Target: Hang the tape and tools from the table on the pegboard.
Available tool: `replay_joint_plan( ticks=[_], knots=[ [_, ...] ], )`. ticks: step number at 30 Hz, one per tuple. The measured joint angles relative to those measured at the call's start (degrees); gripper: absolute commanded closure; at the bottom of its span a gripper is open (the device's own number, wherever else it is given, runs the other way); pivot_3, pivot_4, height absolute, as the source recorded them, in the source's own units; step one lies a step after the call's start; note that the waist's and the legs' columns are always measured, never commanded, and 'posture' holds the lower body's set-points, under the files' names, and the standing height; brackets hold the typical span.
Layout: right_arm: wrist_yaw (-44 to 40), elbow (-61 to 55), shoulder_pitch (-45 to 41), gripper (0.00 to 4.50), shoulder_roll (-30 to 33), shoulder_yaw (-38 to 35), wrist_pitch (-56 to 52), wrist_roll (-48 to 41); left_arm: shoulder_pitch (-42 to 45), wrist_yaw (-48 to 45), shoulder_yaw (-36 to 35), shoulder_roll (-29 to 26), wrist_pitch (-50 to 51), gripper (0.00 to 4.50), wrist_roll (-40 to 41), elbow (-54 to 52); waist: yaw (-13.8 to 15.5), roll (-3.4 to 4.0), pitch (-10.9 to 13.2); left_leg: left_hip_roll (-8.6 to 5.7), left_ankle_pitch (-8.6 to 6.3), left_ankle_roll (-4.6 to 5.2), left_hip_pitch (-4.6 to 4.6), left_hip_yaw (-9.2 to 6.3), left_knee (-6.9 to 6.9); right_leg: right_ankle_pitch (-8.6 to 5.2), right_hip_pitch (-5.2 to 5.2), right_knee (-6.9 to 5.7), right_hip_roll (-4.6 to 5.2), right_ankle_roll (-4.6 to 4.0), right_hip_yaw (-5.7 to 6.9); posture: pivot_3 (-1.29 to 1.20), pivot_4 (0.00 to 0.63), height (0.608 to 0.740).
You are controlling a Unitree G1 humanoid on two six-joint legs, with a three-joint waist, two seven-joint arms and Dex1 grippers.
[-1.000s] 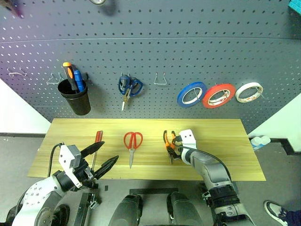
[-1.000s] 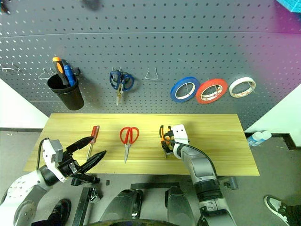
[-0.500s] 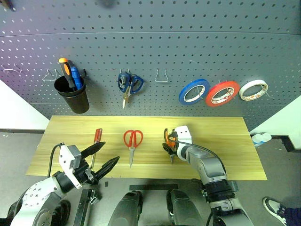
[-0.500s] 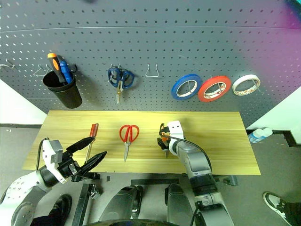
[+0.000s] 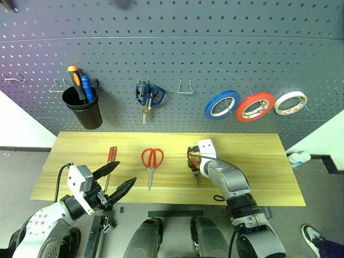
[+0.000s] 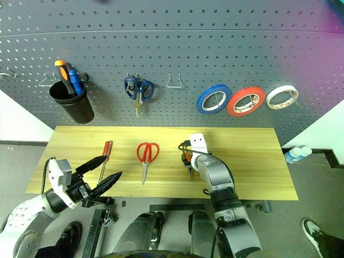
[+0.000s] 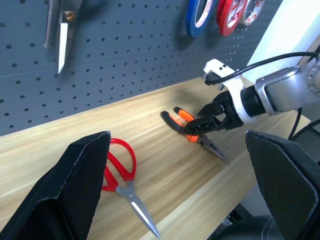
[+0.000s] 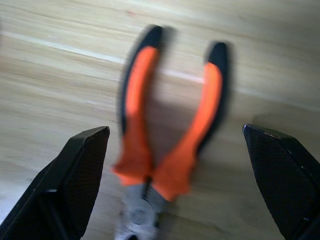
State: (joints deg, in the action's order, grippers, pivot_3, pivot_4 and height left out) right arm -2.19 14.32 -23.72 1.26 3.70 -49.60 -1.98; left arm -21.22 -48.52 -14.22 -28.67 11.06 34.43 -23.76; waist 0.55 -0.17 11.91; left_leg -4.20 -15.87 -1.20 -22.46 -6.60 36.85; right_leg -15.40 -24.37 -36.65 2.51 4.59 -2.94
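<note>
On the light yellowish wooden desk [image 5: 258, 161], mid-frame, the right gripper [image 5: 194, 163] hangs over the orange-and-black-handled pliers [image 8: 167, 130], fingers [image 8: 75, 172] spread wide either side of the handles, gripping nothing. The left gripper [image 5: 115, 179], lower left, is also wide apart and empty. The red-handled scissors [image 5: 151, 163] and slim red-handled screwdriver [image 5: 110, 164] lie left of the pliers. The red-orange tape roll [image 5: 255, 107] hangs upper right on the dark grey pegboard [image 5: 177, 54].

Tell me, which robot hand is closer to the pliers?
The right gripper. It sits open right over the pliers on the table. The left gripper is farther off, past the red scissors.
</note>
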Motion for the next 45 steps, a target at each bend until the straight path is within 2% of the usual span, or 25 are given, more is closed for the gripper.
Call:
replay_joint_plan(
  ticks=[16,33,36,41,42,45],
  knots=[
    [2.45,-4.08,1.14,0.03,-2.61,0.71,-6.2,0.95,0.2,-0.05,0.06,-0.01,-0.09,0.0,0.0,0.0,0.02,0.01,0.01,0.0,0.0,0.0,-0.01,0.0,-0.01,0.0,-0.01,0.01,0.0,0.0,0.01,0.12,0.219,0.74],
    [3.45,0.15,-0.14,0.03,-3.76,0.4,-4.36,1.26,-2.29,0.19,0.06,-0.01,-0.04,0.0,0.01,-2.12,0.09,0.02,0.01,0.0,0.0,0.0,-0.02,-0.01,-0.03,-0.01,-0.01,0.03,0.0,0.0,0.02,0.15,0.226,0.74],
    [3.55,1.42,-0.72,0.54,-3.71,0.35,-3.33,1.33,-2.65,0.22,0.07,-0.01,-0.03,0.0,0.01,-2.22,0.09,0.03,0.02,0.0,0.0,0.0,-0.02,-0.02,-0.04,-0.01,-0.02,0.03,0.0,0.0,0.02,0.15,0.228,0.74],
    [3.99,2.84,-1.25,2.23,-3.42,0.34,-2.17,1.99,-2.69,0.23,0.07,-0.01,0.28,0.0,0.02,-2.24,0.11,0.02,0.03,0.0,0.0,0.0,-0.02,-0.01,-0.04,-0.01,-0.02,0.03,0.0,-0.01,0.02,0.14,0.231,0.74],
    [3.99,3.0,-1.32,2.41,-3.37,0.39,-1.98,2.19,-2.67,0.23,0.07,-0.01,0.52,0.0,0.02,-2.25,0.07,0.02,0.03,0.0,0.0,0.0,-0.02,-0.01,-0.04,-0.01,-0.02,0.03,0.0,-0.01,0.02,0.14,0.231,0.74],
    [3.98,3.57,-1.54,2.41,-3.19,0.73,-1.17,2.73,-2.66,0.24,0.07,-0.01,0.9,0.0,0.03,-2.26,0.09,0.03,0.04,0.0,0.0,0.0,-0.02,-0.02,-0.04,-0.01,-0.02,0.03,0.0,-0.01,0.02,0.14,0.235,0.74]
  ],
)
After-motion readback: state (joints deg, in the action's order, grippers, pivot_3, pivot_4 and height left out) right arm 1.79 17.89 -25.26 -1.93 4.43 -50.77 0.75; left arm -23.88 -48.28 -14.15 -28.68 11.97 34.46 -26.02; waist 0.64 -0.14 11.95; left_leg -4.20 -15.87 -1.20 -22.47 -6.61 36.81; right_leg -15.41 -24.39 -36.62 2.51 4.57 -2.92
